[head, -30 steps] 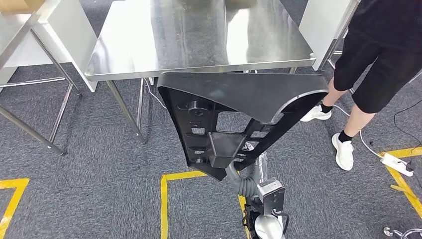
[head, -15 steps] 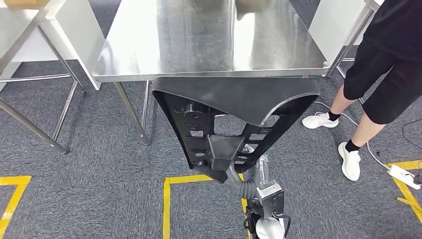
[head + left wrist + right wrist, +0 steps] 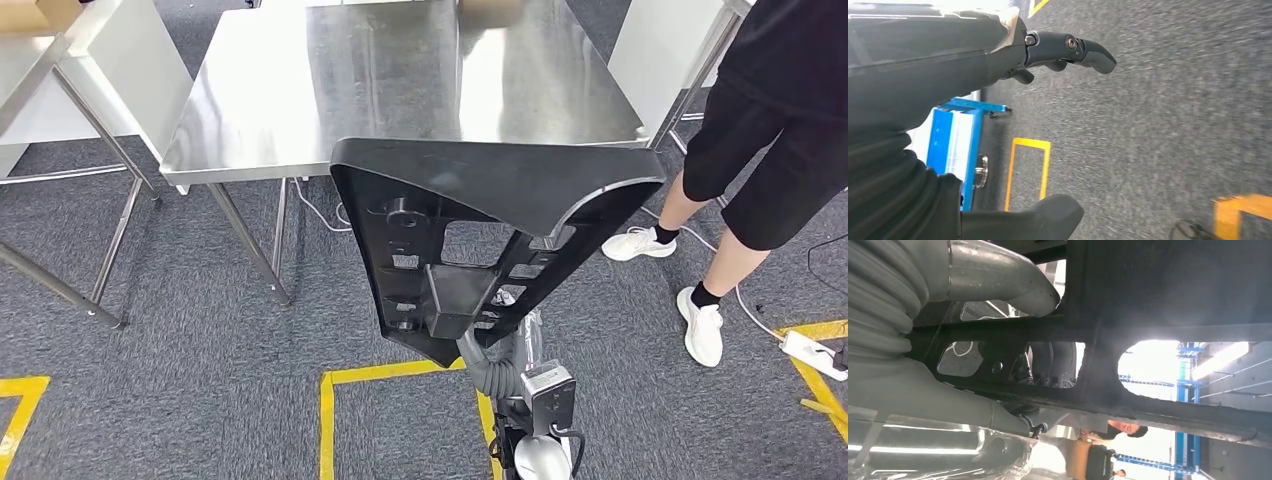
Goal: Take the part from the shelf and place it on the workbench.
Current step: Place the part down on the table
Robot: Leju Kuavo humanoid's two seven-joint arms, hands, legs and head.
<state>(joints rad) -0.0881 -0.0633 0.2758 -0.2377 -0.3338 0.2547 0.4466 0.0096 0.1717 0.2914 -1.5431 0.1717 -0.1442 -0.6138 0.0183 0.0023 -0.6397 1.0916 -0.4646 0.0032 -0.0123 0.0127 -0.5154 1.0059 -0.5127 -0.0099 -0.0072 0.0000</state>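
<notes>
A large black plastic part, triangular with ribs and cut-outs on its underside, is held up in front of me, broad end at the top. My right hand grips its frame from below, the grey thumb pressed against a bar; in the head view the part hides the hand, and the right forearm rises beneath it. The part's upper edge overlaps the front edge of the stainless steel workbench. My left hand hangs over grey carpet, fingers and thumb apart, holding nothing.
A person in black shorts and white shoes stands at the bench's right corner. Another metal-legged table stands on the left, a white panel at the back right. Yellow floor tape and a power strip lie on the carpet.
The whole view has shifted, so the camera has moved. The part's upper edge was just below the bench's front edge half a second ago and overlaps it now. The person has not shifted their feet.
</notes>
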